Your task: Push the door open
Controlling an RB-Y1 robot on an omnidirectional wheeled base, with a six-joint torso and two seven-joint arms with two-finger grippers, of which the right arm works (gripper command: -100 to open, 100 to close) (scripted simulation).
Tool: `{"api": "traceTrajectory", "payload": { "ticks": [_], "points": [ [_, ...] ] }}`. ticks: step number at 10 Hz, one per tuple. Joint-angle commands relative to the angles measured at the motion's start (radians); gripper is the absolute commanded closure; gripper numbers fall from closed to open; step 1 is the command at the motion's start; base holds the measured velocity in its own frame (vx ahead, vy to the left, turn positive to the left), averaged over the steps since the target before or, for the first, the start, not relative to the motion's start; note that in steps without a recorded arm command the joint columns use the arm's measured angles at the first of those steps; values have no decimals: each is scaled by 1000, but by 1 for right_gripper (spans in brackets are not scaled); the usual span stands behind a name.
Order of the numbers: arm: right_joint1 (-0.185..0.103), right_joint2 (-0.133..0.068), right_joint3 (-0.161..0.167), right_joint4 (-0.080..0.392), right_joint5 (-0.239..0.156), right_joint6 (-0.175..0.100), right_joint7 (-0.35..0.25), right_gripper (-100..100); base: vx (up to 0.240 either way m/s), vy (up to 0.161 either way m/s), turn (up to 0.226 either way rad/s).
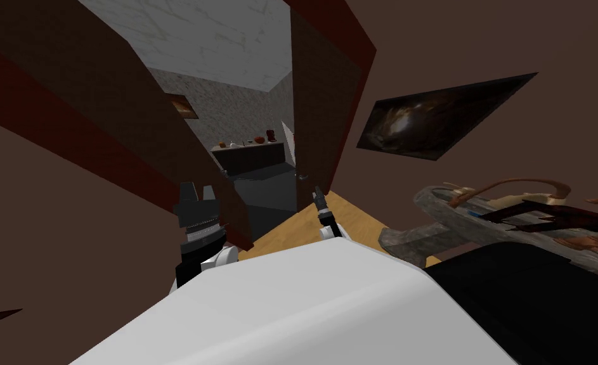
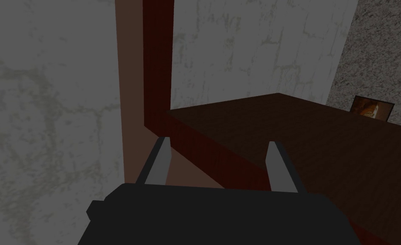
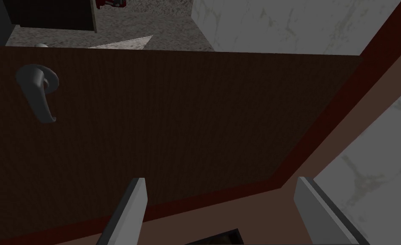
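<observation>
Partway done: a dark brown door [image 3: 174, 119] stands ajar in its dark red frame [image 2: 157, 64], with both arms raised before it.

Nearest, the right gripper [image 3: 227, 212] has its fingers spread wide and empty, still short of the door's face and well apart from the grey lever handle [image 3: 40, 91]. The left gripper [image 2: 218, 168], fingers also apart and empty, points at a corner of the frame. Beyond them, the gap shows a dim room with a counter [image 1: 250, 155] carrying small things. The opening looks made but narrow, so a further push on the door seems left to do.
</observation>
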Motion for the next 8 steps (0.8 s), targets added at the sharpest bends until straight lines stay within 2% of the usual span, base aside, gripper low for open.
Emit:
{"api": "traceTrajectory", "payload": {
  "ticks": [1, 8],
  "points": [
    [-15, -3, 7, 49, -5, -13, -6, -100, 90, -97, 86],
    [-96, -14, 34, 257, -26, -64, -30, -100, 79, -94, 95]
  ]
}}
